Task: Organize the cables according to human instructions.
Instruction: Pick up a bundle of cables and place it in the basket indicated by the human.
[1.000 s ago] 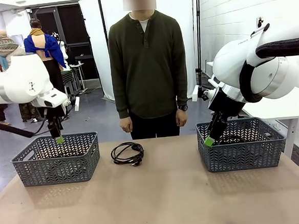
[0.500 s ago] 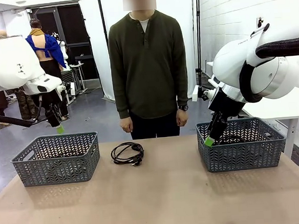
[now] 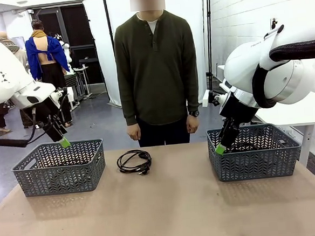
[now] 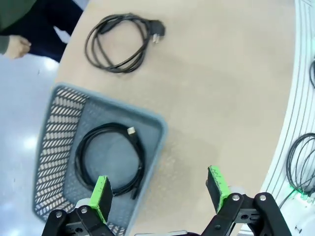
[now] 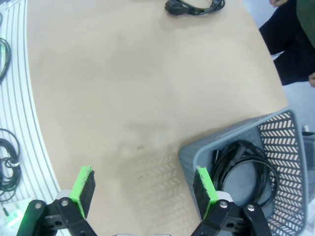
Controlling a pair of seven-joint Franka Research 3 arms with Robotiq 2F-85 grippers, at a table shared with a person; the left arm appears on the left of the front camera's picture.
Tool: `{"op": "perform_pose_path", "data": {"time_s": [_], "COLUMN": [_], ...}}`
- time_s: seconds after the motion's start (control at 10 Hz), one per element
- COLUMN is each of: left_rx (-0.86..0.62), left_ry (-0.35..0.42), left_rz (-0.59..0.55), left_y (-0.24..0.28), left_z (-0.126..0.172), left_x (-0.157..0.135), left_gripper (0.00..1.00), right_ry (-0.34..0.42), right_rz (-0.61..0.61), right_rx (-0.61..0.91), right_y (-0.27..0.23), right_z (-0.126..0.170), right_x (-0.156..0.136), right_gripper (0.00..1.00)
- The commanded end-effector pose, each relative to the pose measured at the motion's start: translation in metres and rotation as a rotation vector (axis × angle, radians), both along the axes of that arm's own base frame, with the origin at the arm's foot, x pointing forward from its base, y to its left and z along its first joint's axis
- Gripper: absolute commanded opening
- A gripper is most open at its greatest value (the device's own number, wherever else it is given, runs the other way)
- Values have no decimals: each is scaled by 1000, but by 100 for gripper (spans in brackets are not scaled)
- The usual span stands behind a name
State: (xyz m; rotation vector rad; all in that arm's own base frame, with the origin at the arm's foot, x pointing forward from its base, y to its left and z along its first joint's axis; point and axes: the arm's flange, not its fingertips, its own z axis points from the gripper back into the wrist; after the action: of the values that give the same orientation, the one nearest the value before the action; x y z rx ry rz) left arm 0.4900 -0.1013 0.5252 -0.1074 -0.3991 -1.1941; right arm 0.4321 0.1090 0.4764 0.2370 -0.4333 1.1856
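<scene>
We are taking the loose coiled cable (image 3: 134,162) on the table (image 3: 169,209) as our landmark; it is lying on the bare tabletop just in front of the person (image 3: 156,69), whose hands are hanging at their sides.

To its left, the left basket (image 3: 60,168) is holding one coiled cable (image 4: 112,158). To its right, the right basket (image 3: 254,152) is holding another coil (image 5: 244,169), possibly more than one cord; we cannot separate them. Both baskets seem to be serving as sorting bins, so we are judging this last coil as awaiting the person's instruction.

The left gripper (image 3: 62,141) is hovering above the far rim of the left basket, jaws spread wide and holding nothing. The right gripper (image 3: 220,146) is hanging at the near-left corner of the right basket, likewise released and empty.

Against the earlier frames: the left arm has lifted and is now coming in toward the left basket, its gripper now tilted differently. The right arm, the landmark cable and the person are staying unchanged.
</scene>
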Motion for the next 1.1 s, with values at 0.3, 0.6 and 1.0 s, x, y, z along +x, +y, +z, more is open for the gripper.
{"op": "perform_pose_path", "data": {"time_s": [0.3, 0.6, 1.0], "left_rx": [-51, -31, -31], "left_ry": [36, 47, 47], "left_rz": [-133, -105, -105], "left_y": [-16, -22, -22], "left_z": [-37, -35, -35], "left_x": [-36, -34, -34], "left_gripper": [100, 100, 100], "right_ry": [3, 3, 3], "right_rz": [-2, -2, -2], "right_rx": [-13, -13, -13], "right_y": [1, 1, 1], "right_z": [2, 2, 2], "right_x": [4, 4, 4], "right_gripper": [100, 100, 100]}}
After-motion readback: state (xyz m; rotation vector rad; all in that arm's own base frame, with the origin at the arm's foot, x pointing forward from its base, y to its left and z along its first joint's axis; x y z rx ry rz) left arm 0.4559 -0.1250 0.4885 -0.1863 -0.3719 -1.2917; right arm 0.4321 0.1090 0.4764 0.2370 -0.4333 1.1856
